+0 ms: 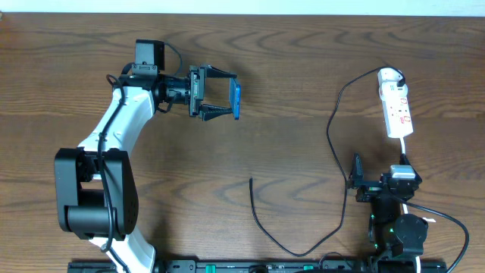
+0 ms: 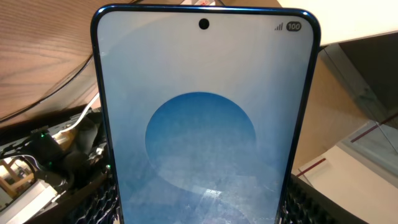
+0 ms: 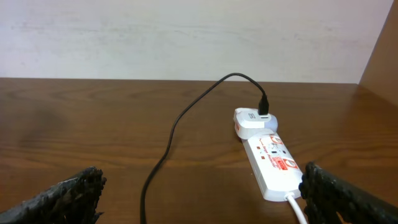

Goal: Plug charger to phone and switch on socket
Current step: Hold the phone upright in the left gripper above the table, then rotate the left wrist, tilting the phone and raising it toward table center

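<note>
My left gripper point(image 1: 229, 95) is shut on the phone point(image 1: 237, 101) and holds it on edge above the table at the left rear. The left wrist view is filled by the phone point(image 2: 205, 124), its pale screen with a darker blue circle facing the camera and black fingers point(image 2: 308, 202) at both side edges. The white socket point(image 1: 398, 112) lies at the far right with a white adapter plugged into its far end. From there the black charger point(image 1: 331, 129) loops down to a free tip point(image 1: 251, 180) on the wood. Open and empty, my right gripper point(image 1: 379, 173) sits just below the socket point(image 3: 273, 165), with the charger point(image 3: 163, 158) between its fingers' lines.
The left arm's black base point(image 1: 171, 266) stands at the front left. A black rail point(image 1: 250, 267) runs along the front edge. The socket's white lead point(image 3: 297, 208) passes by the right finger. A pale wall point(image 3: 186, 37) bounds the table's far side.
</note>
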`<state>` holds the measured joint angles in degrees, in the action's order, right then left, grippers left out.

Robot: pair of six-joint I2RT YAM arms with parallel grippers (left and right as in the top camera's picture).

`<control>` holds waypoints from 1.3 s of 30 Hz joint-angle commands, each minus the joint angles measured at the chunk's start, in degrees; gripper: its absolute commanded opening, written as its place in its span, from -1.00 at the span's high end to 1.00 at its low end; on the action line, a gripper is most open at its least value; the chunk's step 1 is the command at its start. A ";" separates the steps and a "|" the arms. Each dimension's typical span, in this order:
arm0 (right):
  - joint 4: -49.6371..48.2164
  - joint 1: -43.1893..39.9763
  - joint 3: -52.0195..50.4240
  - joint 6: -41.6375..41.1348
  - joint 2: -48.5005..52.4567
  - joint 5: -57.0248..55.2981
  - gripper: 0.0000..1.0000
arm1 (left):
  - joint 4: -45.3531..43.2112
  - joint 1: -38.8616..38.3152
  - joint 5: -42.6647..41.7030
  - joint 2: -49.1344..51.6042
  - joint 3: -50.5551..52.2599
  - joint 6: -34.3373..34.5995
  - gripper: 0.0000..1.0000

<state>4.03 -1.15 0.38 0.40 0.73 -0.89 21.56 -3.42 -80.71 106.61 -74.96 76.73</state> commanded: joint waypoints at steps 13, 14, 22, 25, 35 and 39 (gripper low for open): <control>0.24 1.03 -0.07 -0.79 -0.35 -0.26 -0.99 | -0.28 0.24 -2.82 -2.05 -0.44 0.48 0.86; 0.24 1.03 -0.07 -0.79 -0.35 -0.26 -0.99 | -0.28 0.24 -2.82 -2.05 -0.44 0.48 0.86; 0.24 1.03 -0.07 -0.79 -0.35 -0.26 -0.99 | -0.28 0.24 -2.62 -2.05 -0.44 0.48 0.86; 0.24 1.03 -0.07 -0.79 -0.35 -0.28 -0.99 | -0.28 0.24 -2.62 -2.05 -0.44 0.44 0.86; 0.24 1.03 -0.07 -0.79 -0.35 -0.26 -0.99 | -0.31 0.24 -2.54 -2.05 -0.44 -1.75 0.86; 0.24 1.03 -0.07 -0.79 -0.35 -0.26 -0.99 | -2.56 0.24 -2.19 -2.05 -0.44 -4.83 0.86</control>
<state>4.03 -1.13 0.38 0.40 0.73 -0.89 20.84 -3.42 -80.66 106.61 -74.96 75.20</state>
